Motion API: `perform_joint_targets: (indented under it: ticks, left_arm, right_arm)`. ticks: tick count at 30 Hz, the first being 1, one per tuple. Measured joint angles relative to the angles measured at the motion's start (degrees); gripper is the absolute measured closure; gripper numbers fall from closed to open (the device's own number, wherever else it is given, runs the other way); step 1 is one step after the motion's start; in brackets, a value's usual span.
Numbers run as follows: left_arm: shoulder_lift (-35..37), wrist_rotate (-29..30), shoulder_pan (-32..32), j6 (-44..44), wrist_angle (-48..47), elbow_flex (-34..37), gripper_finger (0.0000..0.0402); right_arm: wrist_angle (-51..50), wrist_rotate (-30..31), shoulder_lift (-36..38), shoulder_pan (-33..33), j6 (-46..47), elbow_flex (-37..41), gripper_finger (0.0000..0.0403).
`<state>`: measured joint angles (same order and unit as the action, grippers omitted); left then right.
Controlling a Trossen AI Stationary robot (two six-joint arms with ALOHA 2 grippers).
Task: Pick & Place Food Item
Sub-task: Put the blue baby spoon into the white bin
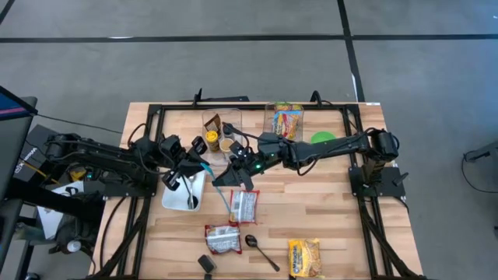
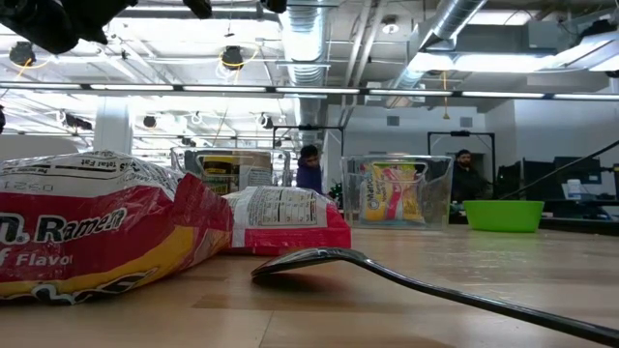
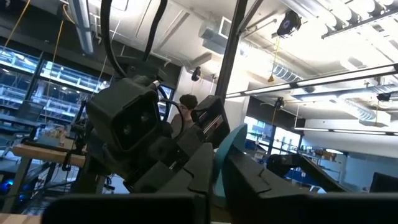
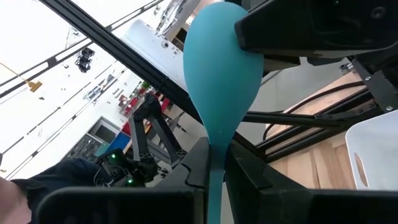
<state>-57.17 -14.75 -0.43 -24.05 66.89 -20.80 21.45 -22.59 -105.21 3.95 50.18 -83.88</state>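
A teal spoon (image 1: 207,167) hangs above the table's middle left, between my two grippers. My left gripper (image 1: 198,163) reaches in from the left and is shut on the spoon's bowl (image 4: 221,68). My right gripper (image 1: 221,180) comes from the right and is shut on its handle (image 4: 214,163). Two red-and-white ramen packets (image 1: 243,206) (image 1: 222,238) and a yellow packet (image 1: 305,257) lie flat on the near half of the table. A white tray (image 1: 180,194) sits under the left gripper. My left gripper pinches the far part of the spoon's bowl (image 3: 229,144) between its two fingers (image 4: 311,28), coming from the table's left and tilted upward. The spoon is lifted clear of the table. My right gripper pinches the spoon's thin handle (image 4: 214,177) just below the bowl between its two fingers, coming level from the table's right. The handle runs on past the fingers, and the bowl stands beyond the fingertips.
A black spoon (image 1: 261,250) lies between the packets near the front edge. At the back stand jars (image 1: 212,141), a clear box with a snack bag (image 1: 286,121) and a green bowl (image 1: 322,138). People show in the room beyond the table (image 2: 309,169).
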Motion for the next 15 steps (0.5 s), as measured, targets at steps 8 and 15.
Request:
perform_joint_targets:
  ticks: [8,15]
  left_arm:
    - [0.0,0.4,0.0,0.0,-0.4,0.0,0.0395]
    - [0.0,0.4,0.0,-0.3,0.0,0.0,0.0398]
  right_arm:
    - [0.1,0.0,0.0,0.0,0.0,0.0,0.0355]
    - [0.1,-0.2,0.0,0.1,-0.7,0.0,0.0337]
